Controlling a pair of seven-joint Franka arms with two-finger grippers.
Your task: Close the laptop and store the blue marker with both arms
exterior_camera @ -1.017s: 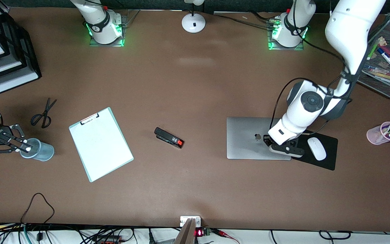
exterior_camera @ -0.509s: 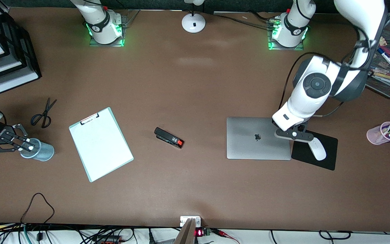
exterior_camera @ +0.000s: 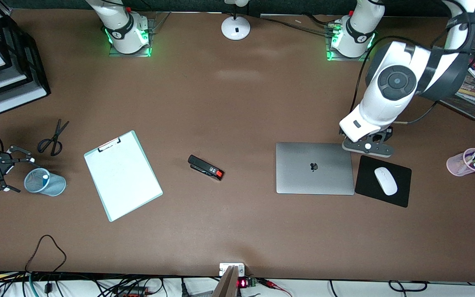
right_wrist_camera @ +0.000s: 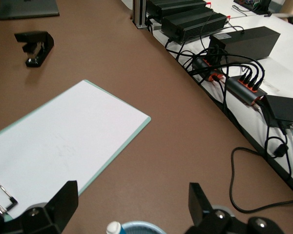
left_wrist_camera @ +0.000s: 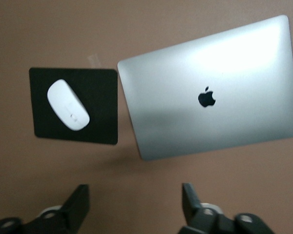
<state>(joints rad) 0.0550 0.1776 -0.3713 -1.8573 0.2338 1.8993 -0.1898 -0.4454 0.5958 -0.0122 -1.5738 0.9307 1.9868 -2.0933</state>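
Observation:
The silver-grey laptop (exterior_camera: pixel 313 168) lies closed on the table, apple logo up; it also shows in the left wrist view (left_wrist_camera: pixel 210 92). My left gripper (exterior_camera: pixel 367 147) hangs open and empty above the table, just past the laptop's corner toward the arm bases, with its fingers wide apart in its own view (left_wrist_camera: pixel 134 195). The blue marker (exterior_camera: pixel 45 177) stands in a blue mesh cup (exterior_camera: pixel 54 185), white end up, and shows in the right wrist view (right_wrist_camera: pixel 113 227). My right gripper (exterior_camera: pixel 21 175) is open and empty beside the cup's rim (right_wrist_camera: pixel 141 226).
A white clipboard (exterior_camera: pixel 122 175), a black stapler (exterior_camera: pixel 205 167) and scissors (exterior_camera: pixel 52 138) lie mid-table. A white mouse (exterior_camera: pixel 385 180) sits on a black pad (exterior_camera: pixel 400 196) beside the laptop. A pink pen cup (exterior_camera: pixel 466 162), a mesh tray (exterior_camera: pixel 474 105) and paper trays (exterior_camera: pixel 2 66) stand at the table's ends.
My left gripper lifted off the laptop lid and drew back toward its base. My right gripper opened, left the marker in the cup and stayed close beside it.

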